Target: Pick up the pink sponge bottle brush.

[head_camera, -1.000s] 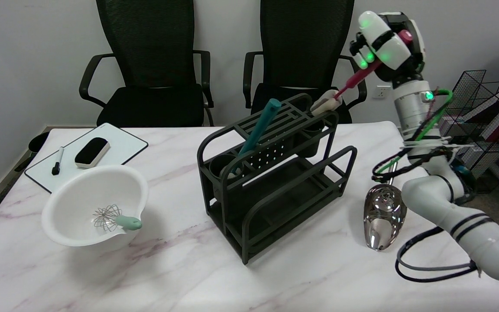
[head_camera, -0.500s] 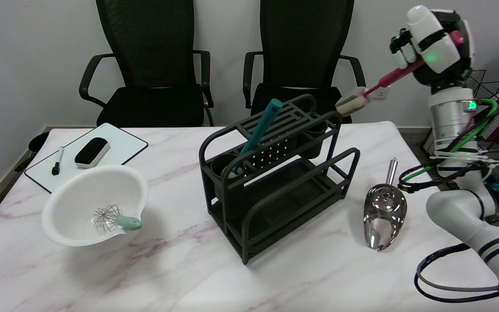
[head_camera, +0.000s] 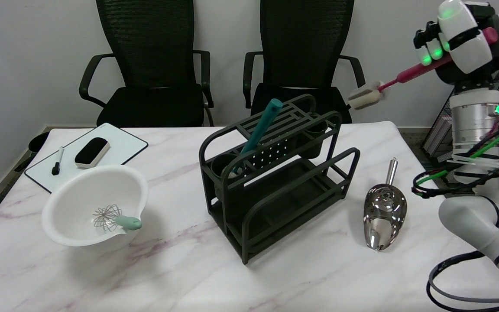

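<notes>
Brush lifted clear of the rack, carried up and to the right.

The dark rack (head_camera: 275, 173) stays on the table; the right hand (head_camera: 461, 39) grasps the pink sponge bottle brush (head_camera: 405, 78) by its handle, now higher and well apart from the rack, so the pick looks done. The fingers behind the handle are hidden, and the sponge tip is blurred.

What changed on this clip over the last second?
The right hand, gripping the pink sponge bottle brush, carried it up and to the picture's right, clear of the black wire rack. The white bowl, the shiny metal scoop and the rack stayed put.
</notes>
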### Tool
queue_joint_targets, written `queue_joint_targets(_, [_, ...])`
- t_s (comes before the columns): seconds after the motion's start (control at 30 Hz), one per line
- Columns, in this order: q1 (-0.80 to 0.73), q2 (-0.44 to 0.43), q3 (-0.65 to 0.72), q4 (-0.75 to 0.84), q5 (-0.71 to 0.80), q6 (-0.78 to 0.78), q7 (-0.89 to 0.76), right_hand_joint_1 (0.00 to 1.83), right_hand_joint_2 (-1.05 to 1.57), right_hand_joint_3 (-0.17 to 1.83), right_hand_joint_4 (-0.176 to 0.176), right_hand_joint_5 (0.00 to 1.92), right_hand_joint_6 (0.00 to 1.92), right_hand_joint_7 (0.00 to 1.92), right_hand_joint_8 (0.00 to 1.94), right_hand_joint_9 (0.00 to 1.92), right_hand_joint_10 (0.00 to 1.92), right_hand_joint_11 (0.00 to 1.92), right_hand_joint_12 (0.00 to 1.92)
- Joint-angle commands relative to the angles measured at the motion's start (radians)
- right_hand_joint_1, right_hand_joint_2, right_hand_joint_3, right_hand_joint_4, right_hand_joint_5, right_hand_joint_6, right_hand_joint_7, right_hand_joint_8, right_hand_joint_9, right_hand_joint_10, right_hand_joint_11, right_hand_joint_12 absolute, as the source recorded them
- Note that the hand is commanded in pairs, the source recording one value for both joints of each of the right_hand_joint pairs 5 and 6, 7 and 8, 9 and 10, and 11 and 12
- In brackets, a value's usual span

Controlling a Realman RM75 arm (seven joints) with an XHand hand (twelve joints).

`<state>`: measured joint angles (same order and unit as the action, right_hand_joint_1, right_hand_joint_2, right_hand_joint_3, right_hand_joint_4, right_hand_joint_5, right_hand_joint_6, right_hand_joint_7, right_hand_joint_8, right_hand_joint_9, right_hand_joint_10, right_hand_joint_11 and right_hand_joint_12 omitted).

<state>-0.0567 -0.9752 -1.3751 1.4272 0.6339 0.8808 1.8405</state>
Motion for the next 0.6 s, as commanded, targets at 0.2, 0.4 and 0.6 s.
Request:
queue_joint_targets(0.2, [-0.382, -0.047, 0.159, 0.107, 0.023, 0.081, -0.216, 1.05, 1.40, 0.50, 0.000, 1.92, 1.92, 1.92, 1.92, 1.92, 1.92, 1.92, 1.92])
queue_joint_targets(0.4, [-0.416, -0.068, 0.108, 0.116, 0.023, 0.093, -0.333, 1.05, 1.41, 0.49, 0.000, 1.92, 1.92, 1.92, 1.92, 1.92, 1.92, 1.92, 1.92])
queue_joint_targets(0.6, [-0.436, -0.082, 0.067, 0.094, 0.034, 0.122, -0.376, 1.05, 1.41, 0.49, 0.000, 1.92, 1.92, 1.92, 1.92, 1.92, 1.92, 1.92, 1.92])
